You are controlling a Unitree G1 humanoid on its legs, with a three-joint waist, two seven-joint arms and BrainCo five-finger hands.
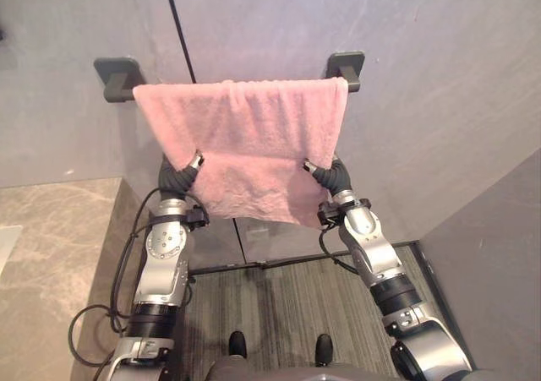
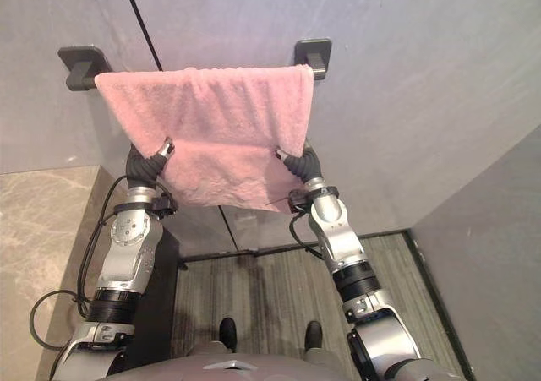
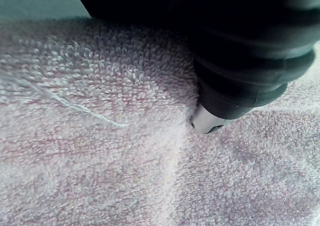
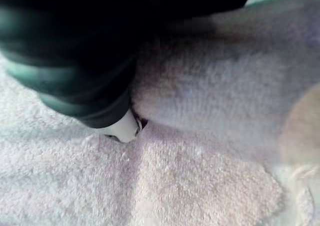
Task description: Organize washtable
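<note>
left robot hand and right robot hand hidden under soft, light pink towel — grip can't be told; best pinched at corners.

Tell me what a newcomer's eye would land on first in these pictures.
The pink towel stands out first, draped high on the grey wall between two dark wall brackets. Next come the arms reaching up to it: the left hand and the right hand each push in under the towel's front layer, one at either side. A marbled countertop lies at the lower left.
</note>
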